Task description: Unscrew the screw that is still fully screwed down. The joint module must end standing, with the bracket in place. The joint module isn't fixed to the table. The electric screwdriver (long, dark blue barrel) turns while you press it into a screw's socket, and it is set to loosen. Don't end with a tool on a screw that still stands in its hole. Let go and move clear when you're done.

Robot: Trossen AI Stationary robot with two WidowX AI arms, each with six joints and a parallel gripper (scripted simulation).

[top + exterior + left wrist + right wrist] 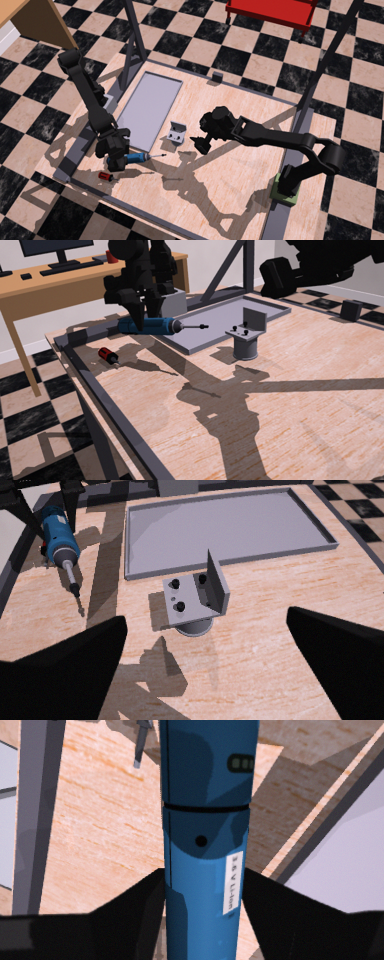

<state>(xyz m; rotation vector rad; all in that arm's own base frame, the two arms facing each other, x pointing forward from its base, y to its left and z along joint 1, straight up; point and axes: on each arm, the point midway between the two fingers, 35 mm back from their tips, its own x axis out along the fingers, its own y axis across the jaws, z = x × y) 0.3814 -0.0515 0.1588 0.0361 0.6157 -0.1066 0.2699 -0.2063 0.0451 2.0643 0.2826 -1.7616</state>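
Top: joint module is standing mid-table, away from the edges; my left gripper is hovering, spread wide.
Exterior: bracket is sitting on top, three black screws standing proud.
Left wrist: all three screws are standing loosened.
Right wrist: right gripper is clamping the blue screwdriver.
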